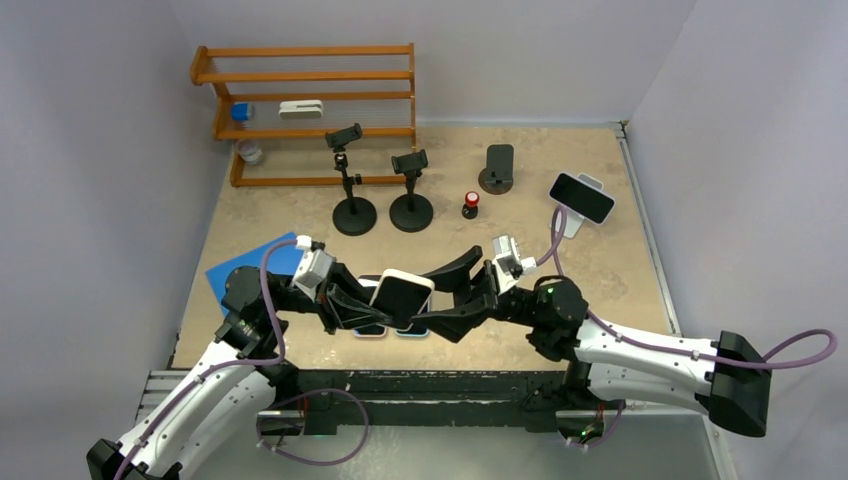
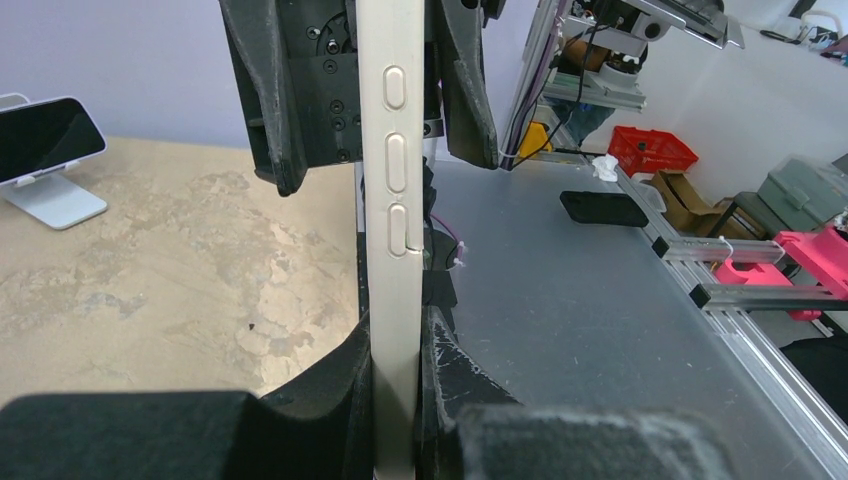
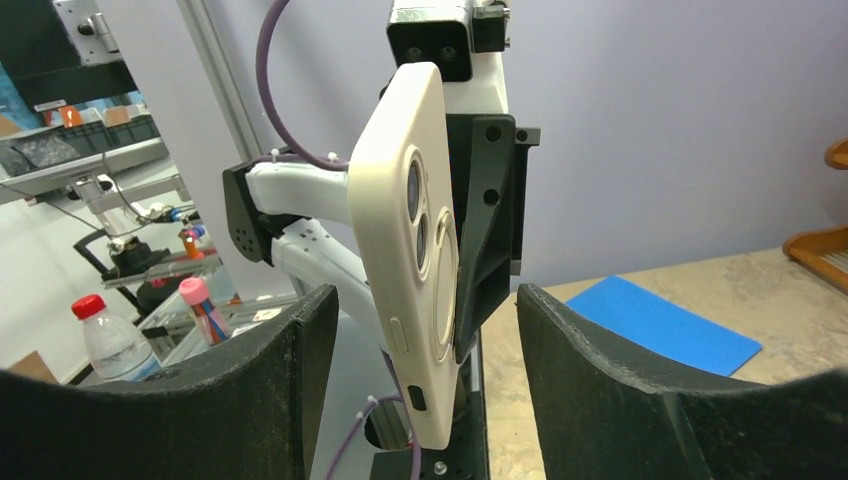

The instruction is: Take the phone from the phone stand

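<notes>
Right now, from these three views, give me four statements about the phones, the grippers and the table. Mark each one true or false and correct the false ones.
1. The left gripper is clamped on the cream-cased phone. True.
2. The right gripper is shut on that phone. False: its fingers stand on either side of the phone, with a gap showing on both sides.
3. A second phone rests on a white stand at the right side of the table. True.
4. The blue mat lies at the table's right edge. False: it lies on the left side, partly under the left arm.
</notes>
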`<control>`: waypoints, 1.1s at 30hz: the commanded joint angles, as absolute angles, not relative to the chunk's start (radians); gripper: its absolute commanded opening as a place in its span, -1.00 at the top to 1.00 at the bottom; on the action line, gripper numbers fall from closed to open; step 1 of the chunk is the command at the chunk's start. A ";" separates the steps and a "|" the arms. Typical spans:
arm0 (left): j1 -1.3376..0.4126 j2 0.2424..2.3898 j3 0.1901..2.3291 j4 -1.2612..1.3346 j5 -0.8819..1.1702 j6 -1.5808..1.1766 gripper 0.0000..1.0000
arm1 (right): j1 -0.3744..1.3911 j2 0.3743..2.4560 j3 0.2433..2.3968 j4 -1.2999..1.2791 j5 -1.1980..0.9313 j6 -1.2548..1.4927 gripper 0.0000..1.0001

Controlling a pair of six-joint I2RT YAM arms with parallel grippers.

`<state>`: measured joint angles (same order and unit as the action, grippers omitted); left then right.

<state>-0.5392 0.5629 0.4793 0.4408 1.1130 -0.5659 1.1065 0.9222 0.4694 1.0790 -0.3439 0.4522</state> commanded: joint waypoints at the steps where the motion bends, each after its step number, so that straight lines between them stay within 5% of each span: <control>1: -0.543 0.548 0.499 0.514 1.102 -0.558 1.00 | 1.112 0.940 0.502 1.192 -0.377 0.477 -0.34; 33: -0.544 0.540 0.503 0.463 1.048 -0.528 1.00 | 1.112 1.036 0.543 1.243 -0.318 0.534 0.06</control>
